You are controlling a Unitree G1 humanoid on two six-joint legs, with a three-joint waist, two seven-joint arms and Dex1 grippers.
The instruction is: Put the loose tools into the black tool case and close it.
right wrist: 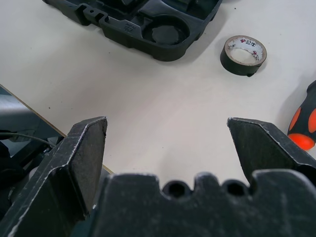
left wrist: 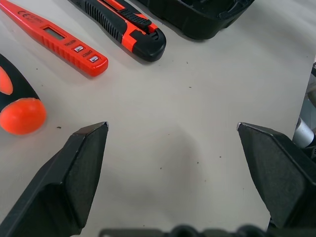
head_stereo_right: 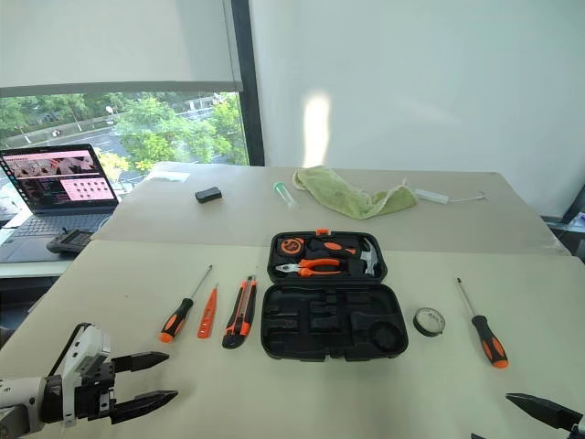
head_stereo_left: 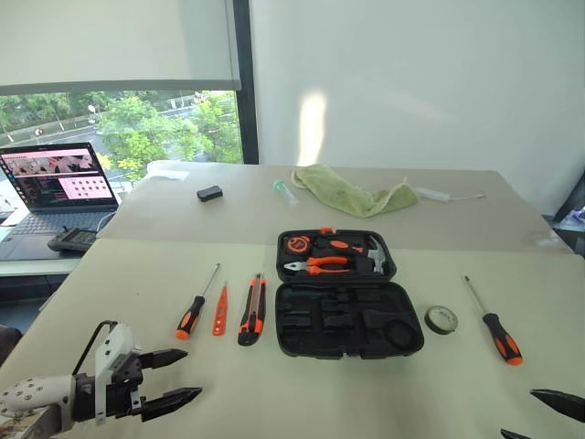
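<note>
Here is the black tool case (head_stereo_left: 347,306), lying wide open at the centre of the frame on the pale, matte table (head_stereo_left: 137,274). It is a moulded plastic clamshell with rounded corners; the near half shows empty slots and a round recess, while the far half holds pliers (head_stereo_left: 320,265) with orange grips and a small hammer (head_stereo_left: 375,254).

Left of the case, three loose tools lie side by side: a screwdriver (head_stereo_left: 195,306) with a thin steel shaft and an orange-and-black handle, a slim flat orange tester (head_stereo_left: 219,314), then a chunky orange-black utility knife (head_stereo_left: 253,311) just beside the case. Right of the case sits a small dark tape roll (head_stereo_left: 441,319), a neat ring, and further right a second screwdriver (head_stereo_left: 494,325).

The left gripper (head_stereo_left: 169,380) hovers at the lower left, its black wedge fingers (left wrist: 79,168) spread wide and empty. The right gripper (right wrist: 165,133) at the lower right corner also has its blunt fingers wide apart, holding nothing.

At the back lie a crumpled green cloth (head_stereo_left: 352,194) and a small black block (head_stereo_left: 209,193), with a laptop (head_stereo_left: 55,187) at the upper left.
</note>
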